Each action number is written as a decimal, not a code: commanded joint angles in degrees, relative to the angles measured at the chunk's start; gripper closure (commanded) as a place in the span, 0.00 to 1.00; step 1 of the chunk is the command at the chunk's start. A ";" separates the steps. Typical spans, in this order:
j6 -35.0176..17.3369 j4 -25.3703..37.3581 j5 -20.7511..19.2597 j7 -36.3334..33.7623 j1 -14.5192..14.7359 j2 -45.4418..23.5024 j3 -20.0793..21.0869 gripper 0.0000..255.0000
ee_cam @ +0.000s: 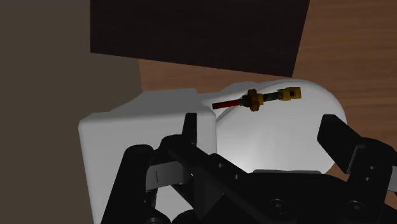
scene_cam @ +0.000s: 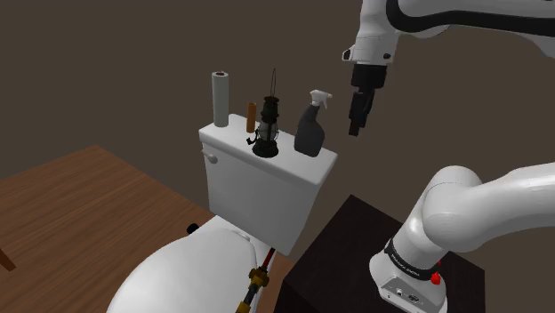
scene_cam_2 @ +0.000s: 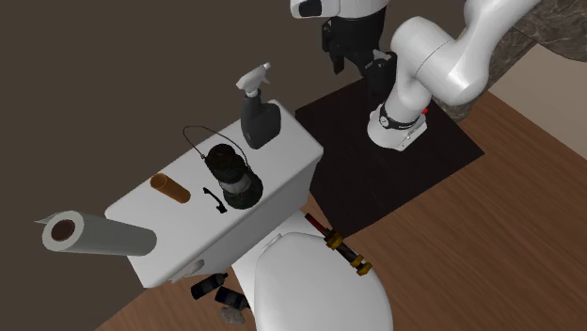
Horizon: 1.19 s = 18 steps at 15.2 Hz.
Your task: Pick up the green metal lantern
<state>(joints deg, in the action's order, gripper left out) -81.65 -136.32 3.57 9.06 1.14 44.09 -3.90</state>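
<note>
The lantern (scene_cam: 267, 135) (scene_cam_2: 232, 175) looks dark, almost black, with a thin wire handle. It stands upright near the middle of the white toilet tank lid (scene_cam: 236, 151) (scene_cam_2: 179, 226) (ee_cam: 140, 137). My gripper (scene_cam: 357, 120) (scene_cam_2: 357, 62) (ee_cam: 261, 121) hangs in the air well above the tank. It is off to the shoulder view's right of the lantern, past the spray bottle. Its black fingers (ee_cam: 188, 130) stand apart with nothing between them.
A dark spray bottle (scene_cam: 311, 130) (scene_cam_2: 260, 115) stands on the lid between lantern and gripper. A paper roll (scene_cam: 221, 98) (scene_cam_2: 94, 235) and a brown cylinder (scene_cam: 252, 116) (scene_cam_2: 171, 188) stand on the lantern's other side. A red and yellow tool (scene_cam: 254, 283) (scene_cam_2: 344, 250) (ee_cam: 256, 100) lies on the toilet seat lid (ee_cam: 280, 137).
</note>
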 commanded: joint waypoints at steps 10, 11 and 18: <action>-29.78 -5.57 -0.17 -0.92 0.13 -2.76 2.68 0.00; -33.11 -5.90 -0.25 -1.06 0.10 -3.39 2.99 0.00; -56.06 -6.36 -1.52 -2.66 -0.59 -9.28 5.27 0.00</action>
<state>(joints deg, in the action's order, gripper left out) -134.07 -142.98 2.28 6.89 0.67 35.96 0.83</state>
